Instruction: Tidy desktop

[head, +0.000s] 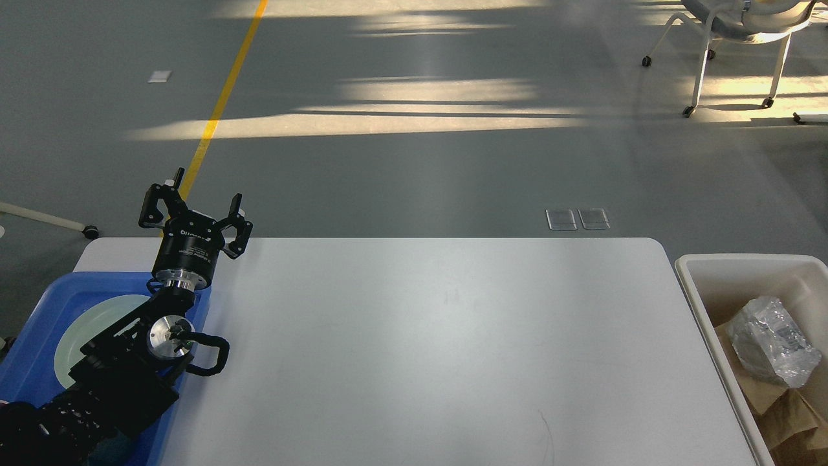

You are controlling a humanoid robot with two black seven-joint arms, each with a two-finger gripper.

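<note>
Left tool (195, 208) gapes wide above the desktop (440, 349), holding nothing.

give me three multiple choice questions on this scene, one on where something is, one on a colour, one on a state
1. Where is the crumpled clear plastic wrap?
A. in the white bin at the right edge of the table
B. on the blue tray
C. in the middle of the table

2. What colour is the tray at the table's left end?
A. red
B. blue
C. black

3. What state is the left hand in?
A. shut on a cup
B. open and holding nothing
C. shut on the plate

Answers:
1. A, the wrap lies inside the bin on brown paper.
2. B, its rim is blue around a pale plate.
3. B, its fingers stand apart above the table with nothing between them.
</note>
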